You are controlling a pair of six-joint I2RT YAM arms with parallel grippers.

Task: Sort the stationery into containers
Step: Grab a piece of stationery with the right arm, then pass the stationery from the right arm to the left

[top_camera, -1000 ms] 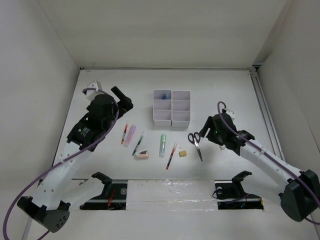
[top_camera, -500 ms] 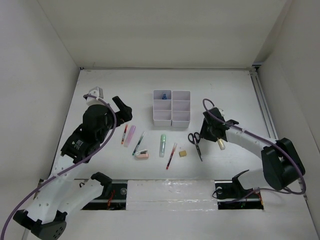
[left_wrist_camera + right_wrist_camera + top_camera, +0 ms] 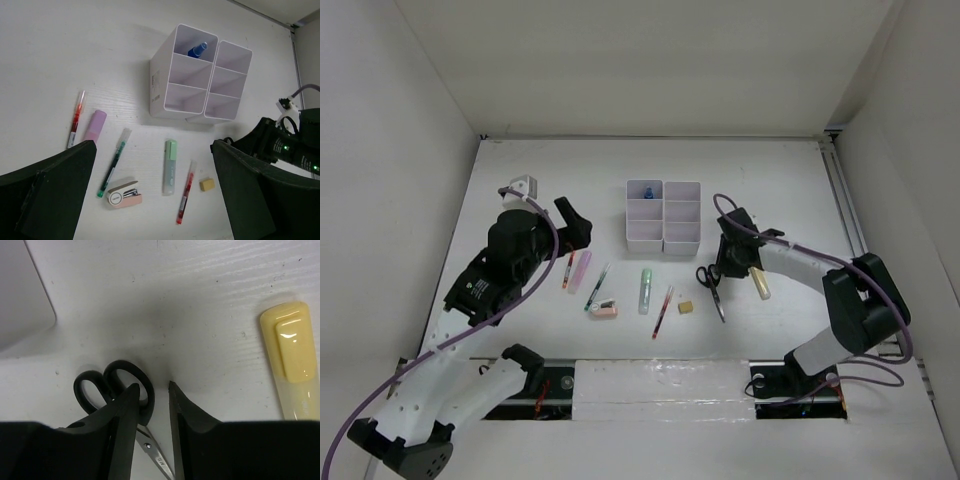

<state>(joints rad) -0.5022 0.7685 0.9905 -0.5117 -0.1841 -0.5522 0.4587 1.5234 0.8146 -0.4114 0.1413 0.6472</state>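
Jaws over black twin-looped scissors [image 3: 714, 292]

Your right gripper [image 3: 152, 390] swings in over the scissors [image 3: 714, 293] handles, yellow tube [image 3: 292, 355] now uncovered beside it, left arm pulls back slightly

Loose stationery [image 3: 645, 291] nr white organiser [image 3: 665, 228], blue-capped tube [image 3: 647, 191] inside

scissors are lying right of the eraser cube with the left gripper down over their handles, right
Not quite: it is the right gripper, not the left, that is down over the handles of the scissors; the right wrist view shows its fingers at the black loops. The scissors do lie right of the eraser cube.
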